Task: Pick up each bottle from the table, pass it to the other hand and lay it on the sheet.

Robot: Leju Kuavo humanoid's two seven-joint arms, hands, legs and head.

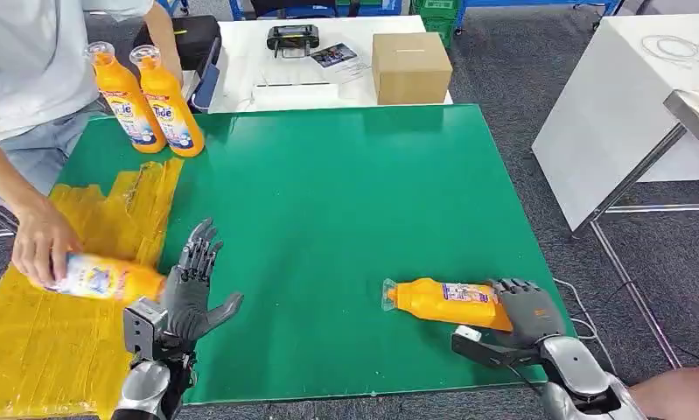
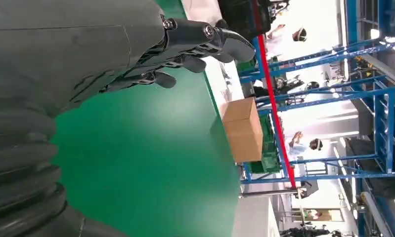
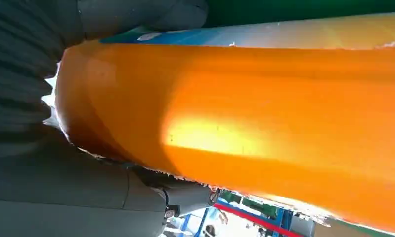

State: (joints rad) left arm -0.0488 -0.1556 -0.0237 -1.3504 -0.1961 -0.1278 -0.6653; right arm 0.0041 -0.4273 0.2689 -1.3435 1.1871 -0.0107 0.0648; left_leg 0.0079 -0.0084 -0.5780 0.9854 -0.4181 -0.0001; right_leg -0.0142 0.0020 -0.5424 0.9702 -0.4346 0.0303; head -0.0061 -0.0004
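two upright bottles [image 1: 151, 98] behind sheet [image 1: 61, 332], box [image 1: 410, 67] behind table [image 1: 328, 219]

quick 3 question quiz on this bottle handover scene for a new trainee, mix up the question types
1. True or false: the right hand grips the base end of the lying orange bottle.
2. How many orange bottles stand upright at the far left corner of the green mat? A) one B) two C) four
3. Fill in: a person's hand holds a bottle over the ______ sheet.

Key
1. True; the cap end points away from the hand, toward the robot's left.
2. B, the two upright bottles.
3. Yellow. The left hand beside it is open, fingers apart, holding nothing.
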